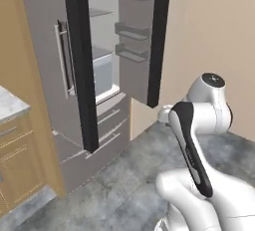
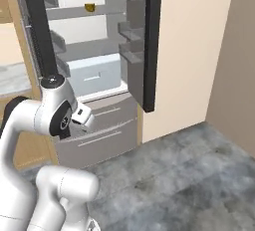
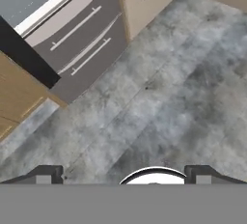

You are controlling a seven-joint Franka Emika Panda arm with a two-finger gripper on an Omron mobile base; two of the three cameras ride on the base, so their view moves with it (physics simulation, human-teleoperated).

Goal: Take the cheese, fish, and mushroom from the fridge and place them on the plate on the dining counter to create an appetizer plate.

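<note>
The fridge [image 1: 74, 75] stands open, both dark doors swung out, with grey shelves and a pale drawer [image 2: 92, 78] inside. On an upper shelf sits a small yellow-gold chunk, by its colour the cheese [image 2: 89, 7]. My gripper [image 3: 124, 174] is open and empty. It hangs low in front of the fridge's bottom drawers [image 3: 82, 35] and points down at the floor, far below that shelf. The arm's white hand [image 2: 82, 116] is folded close to the base. The fish, the mushroom, the plate and the dining counter are out of view.
The right fridge door [image 1: 158, 41] with its bins juts out above the arm. A wooden cabinet with a marble top [image 1: 10, 106] stands left of the fridge. Grey stone floor [image 3: 159, 97] spreads in front, with a beige wall [image 2: 194, 51] on the right.
</note>
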